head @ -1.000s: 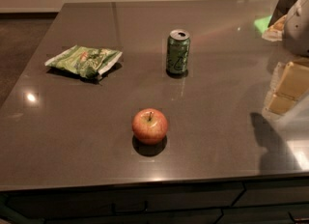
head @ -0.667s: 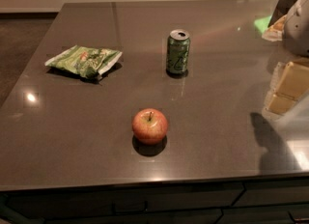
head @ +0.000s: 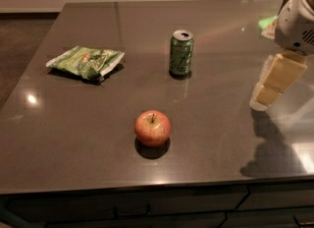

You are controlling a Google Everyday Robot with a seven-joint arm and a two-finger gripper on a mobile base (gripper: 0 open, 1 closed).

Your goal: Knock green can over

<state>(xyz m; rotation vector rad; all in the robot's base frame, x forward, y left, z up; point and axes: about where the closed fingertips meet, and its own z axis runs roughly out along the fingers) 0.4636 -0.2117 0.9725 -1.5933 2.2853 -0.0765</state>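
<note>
Standing upright on the desk [head: 73, 124], behind the apple [head: 152, 128], the green can [head: 181, 52] is not yet knocked over. The tool [head: 267, 92] hangs well to its right; apart or together, I cannot tell. Approach and push are both left.

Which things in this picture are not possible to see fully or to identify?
1. The arm: cut off by the camera view's right edge; only its end with the gripper, right of the green can and apart from it, shows.
2. The bright green thing far right: partly behind the arm, not identifiable.
3. The green can's back: hidden by the can itself.
</note>
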